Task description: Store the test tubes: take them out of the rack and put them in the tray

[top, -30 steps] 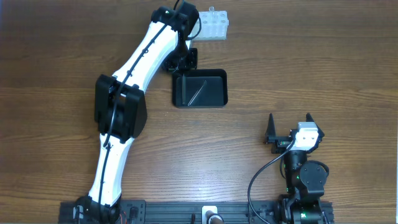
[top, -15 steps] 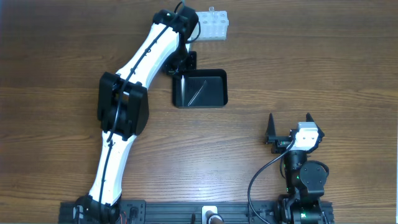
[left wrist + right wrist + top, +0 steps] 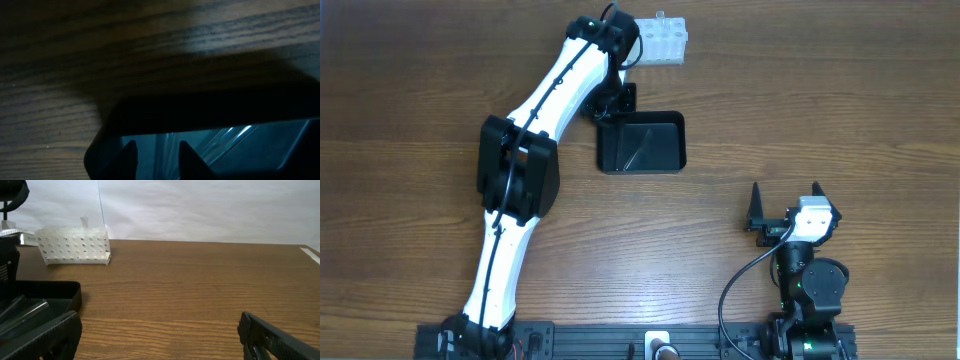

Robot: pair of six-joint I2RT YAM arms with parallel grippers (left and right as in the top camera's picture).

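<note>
The black tray [image 3: 670, 160] lies in the middle of the table, with a clear test tube [image 3: 638, 148] lying slanted in it. Behind it stands the white rack [image 3: 660, 42], one tube [image 3: 663, 17] still upright in it. My left gripper [image 3: 610, 104] sits low over the tray's far left corner. In the left wrist view its fingers [image 3: 127, 159] stand a narrow gap apart over the tray [image 3: 200, 112], opening above a glassy test tube [image 3: 165, 150]. My right gripper [image 3: 785, 205] rests open near its base, nothing between its fingers [image 3: 280, 340].
In the right wrist view the rack [image 3: 75, 246] stands far off and the tray [image 3: 55, 290] nearer, tubes [image 3: 22, 309] lying inside it. Bare wood table [image 3: 840, 100] spreads to the right of the tray and rack.
The left arm has shifted slightly, its gripper edging toward the tray's far left corner. The right arm has not moved.
</note>
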